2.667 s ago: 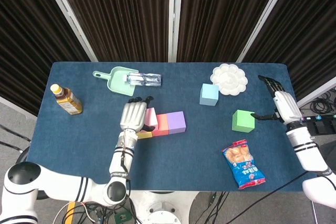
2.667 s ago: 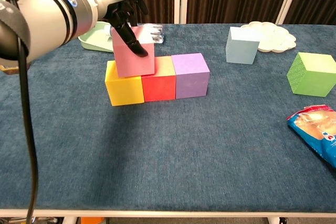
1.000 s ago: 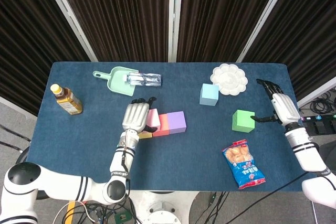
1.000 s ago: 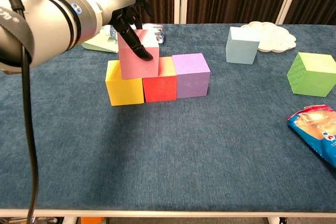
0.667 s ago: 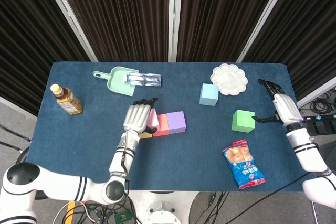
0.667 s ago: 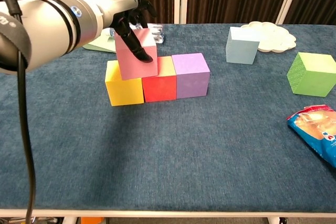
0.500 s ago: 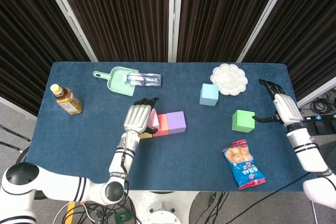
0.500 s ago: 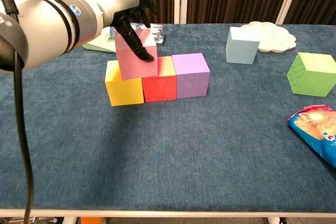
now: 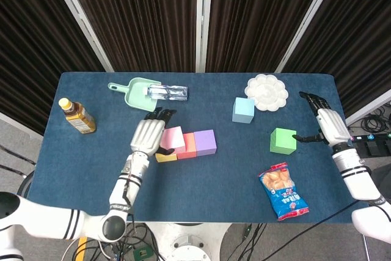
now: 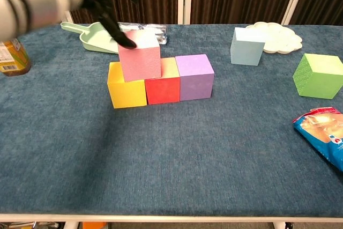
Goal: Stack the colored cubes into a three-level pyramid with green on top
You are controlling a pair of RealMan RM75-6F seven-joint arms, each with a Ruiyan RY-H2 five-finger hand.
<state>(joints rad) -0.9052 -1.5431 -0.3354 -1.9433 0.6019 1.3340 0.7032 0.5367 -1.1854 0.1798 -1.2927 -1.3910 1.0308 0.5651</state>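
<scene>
The left hand [image 9: 146, 135], fingers spread and holding nothing, hovers just left of the pink cube [image 10: 140, 56], which rests on the yellow cube [image 10: 126, 86] and red cube [image 10: 163, 87]. The green cube [image 9: 283, 140] sits just beside the spread right hand [image 9: 328, 126].

backdrop: dark pleated curtains [image 9: 146, 16] | white frame bars [image 9: 201, 16] | table [image 9: 201, 181]: blue cloth | floor: grey

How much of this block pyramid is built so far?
Bottom row done: yellow cube, red cube, purple cube. The pink cube sits atop yellow and red, left hand open beside it. Left: light blue cube beside pink, then green cube on top, near the right hand.
</scene>
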